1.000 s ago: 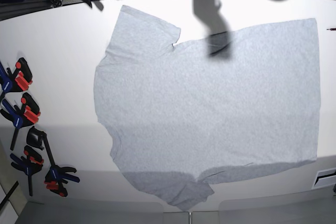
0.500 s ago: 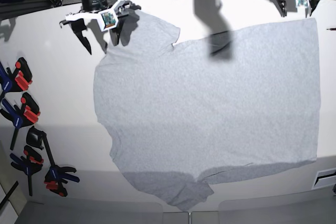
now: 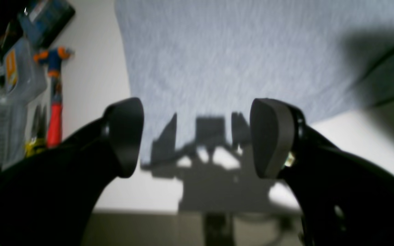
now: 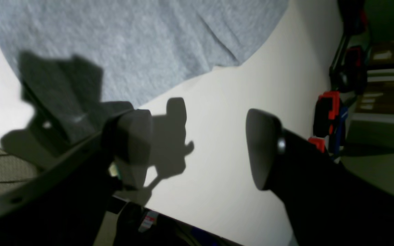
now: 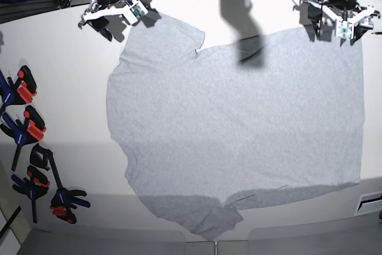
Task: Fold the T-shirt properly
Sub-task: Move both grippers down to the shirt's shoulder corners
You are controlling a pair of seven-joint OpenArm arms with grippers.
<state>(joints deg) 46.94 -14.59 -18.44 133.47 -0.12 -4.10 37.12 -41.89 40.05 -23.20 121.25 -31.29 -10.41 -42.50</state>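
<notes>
The light grey T-shirt (image 5: 239, 117) lies spread flat on the white table (image 5: 65, 70), plain side up, with its sleeves at the top left and bottom and its hem on the right. My left gripper (image 5: 336, 30) hangs open over the hem's far corner. In the left wrist view the left gripper (image 3: 197, 136) has nothing between its fingers, and the T-shirt (image 3: 234, 51) edge lies just below them. My right gripper (image 5: 113, 17) is open beside the far sleeve. In the right wrist view the right gripper (image 4: 197, 147) is over bare table, a little short of the T-shirt (image 4: 132, 34).
Several black, red and blue clamps (image 5: 27, 135) lie along the table's left side, also visible as clamps (image 4: 327, 109) in the right wrist view. A red-handled tool (image 3: 55, 109) and a clear box lie beyond the hem. The table's front edge (image 5: 179, 234) runs under the near sleeve.
Both arms have come in from the back of the table. The left gripper has come down over the hem corner. The right gripper has shifted slightly back beside the far sleeve.
</notes>
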